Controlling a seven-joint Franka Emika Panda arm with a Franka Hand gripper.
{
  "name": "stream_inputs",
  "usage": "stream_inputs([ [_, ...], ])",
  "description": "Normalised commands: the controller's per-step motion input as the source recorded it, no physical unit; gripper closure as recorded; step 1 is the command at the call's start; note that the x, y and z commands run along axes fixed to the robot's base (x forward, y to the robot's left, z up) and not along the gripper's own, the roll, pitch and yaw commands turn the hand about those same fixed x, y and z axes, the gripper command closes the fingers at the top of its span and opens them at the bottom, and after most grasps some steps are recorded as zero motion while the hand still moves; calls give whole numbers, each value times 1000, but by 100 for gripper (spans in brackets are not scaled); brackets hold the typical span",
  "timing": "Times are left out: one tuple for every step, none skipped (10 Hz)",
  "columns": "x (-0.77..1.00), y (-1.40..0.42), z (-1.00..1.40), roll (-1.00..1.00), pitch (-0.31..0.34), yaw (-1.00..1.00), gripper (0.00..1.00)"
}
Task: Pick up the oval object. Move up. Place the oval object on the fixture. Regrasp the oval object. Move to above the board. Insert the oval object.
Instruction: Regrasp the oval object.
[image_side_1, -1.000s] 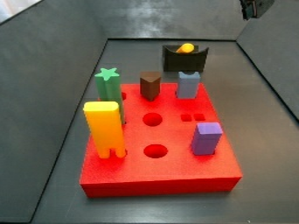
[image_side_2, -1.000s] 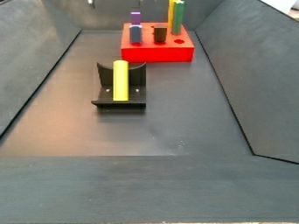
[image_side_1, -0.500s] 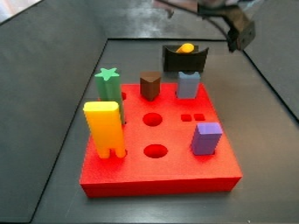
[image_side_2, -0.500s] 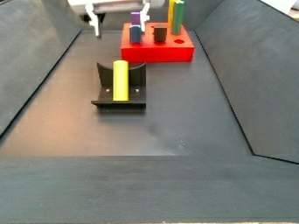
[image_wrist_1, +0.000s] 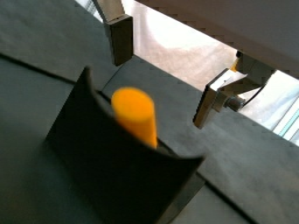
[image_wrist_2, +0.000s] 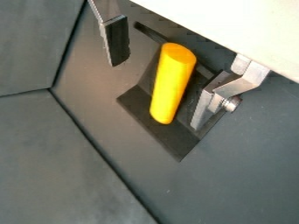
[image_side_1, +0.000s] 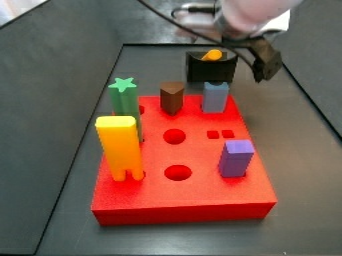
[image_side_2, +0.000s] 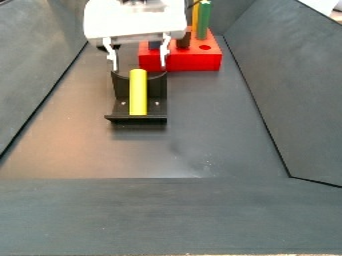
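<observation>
The oval object (image_side_2: 136, 90) is a yellow-orange rod lying along the dark fixture (image_side_2: 136, 117) on the grey floor. It also shows in both wrist views (image_wrist_1: 135, 114) (image_wrist_2: 172, 81) and in a side view (image_side_1: 213, 54). My gripper (image_side_2: 136, 57) is open and hangs just above the rod's far end, one finger on each side. In a wrist view the fingers (image_wrist_2: 115, 39) straddle the rod without touching it. The red board (image_side_1: 181, 175) lies beyond the fixture.
On the board stand a tall yellow block (image_side_1: 119, 145), a green star (image_side_1: 123, 95), a brown block (image_side_1: 173, 97), a grey-blue block (image_side_1: 215, 97) and a purple block (image_side_1: 238, 157). Round holes (image_side_1: 174, 136) are open. Sloped grey walls enclose the floor.
The arm has come down into view and now sits over the fixture, fingers spread on either side of the oval object. The rod has not moved.
</observation>
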Motion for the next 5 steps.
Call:
stream_inputs([
  [87,19,-680,72,-56,-1,0],
  [79,12,-584,71,-56,-5,0],
  [68,8,-393,69,-53,-9,0],
  [66,6,-243,69,-40,-12,0],
  [0,0,0,0,0,0,100],
])
